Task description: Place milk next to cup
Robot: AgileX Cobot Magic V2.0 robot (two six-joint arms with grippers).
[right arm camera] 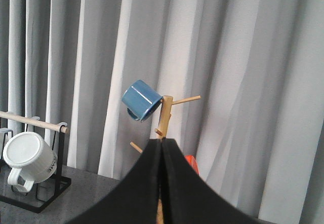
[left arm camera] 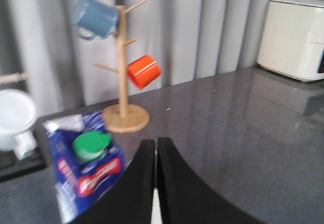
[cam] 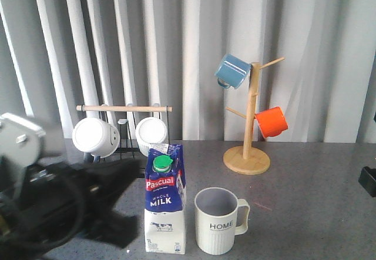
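Note:
The milk, a blue and white carton with a green cap and a red "Pascual" label, stands upright on the grey table. The cream ribbed "HOME" cup stands right beside it on its right, a small gap between them. My left gripper is blurred, just left of the carton and apart from it. In the left wrist view the gripper is shut and empty, with the milk beside its fingers. My right gripper is shut and empty, held up facing the curtain.
A wooden mug tree with a blue mug and an orange mug stands behind the cup. A black rack with two white mugs is at the back left. A white appliance shows in the left wrist view.

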